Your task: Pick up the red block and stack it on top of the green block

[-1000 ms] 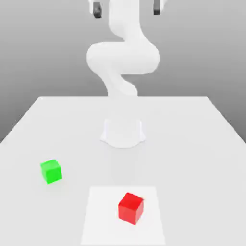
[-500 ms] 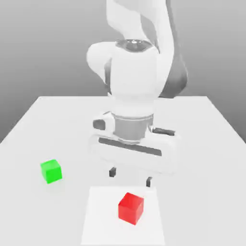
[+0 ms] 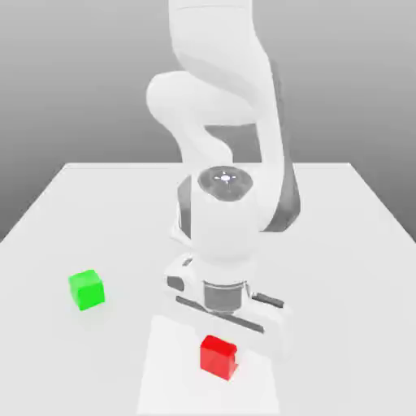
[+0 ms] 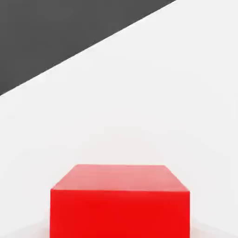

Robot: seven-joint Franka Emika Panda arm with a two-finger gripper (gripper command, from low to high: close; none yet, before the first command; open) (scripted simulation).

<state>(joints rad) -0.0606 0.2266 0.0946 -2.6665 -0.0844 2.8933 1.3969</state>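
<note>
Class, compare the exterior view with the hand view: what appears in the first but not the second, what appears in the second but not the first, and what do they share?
Exterior view alone: the green block, standing apart toward the exterior view's left, and the white arm lowered right over the red block.

Hand view alone: no further object.

Shared: the red block resting on the white table, and the grey background beyond the table's edge.

Red block (image 3: pixel 218 357) top hidden behind hand; cut off by lower edge in hand view
</note>
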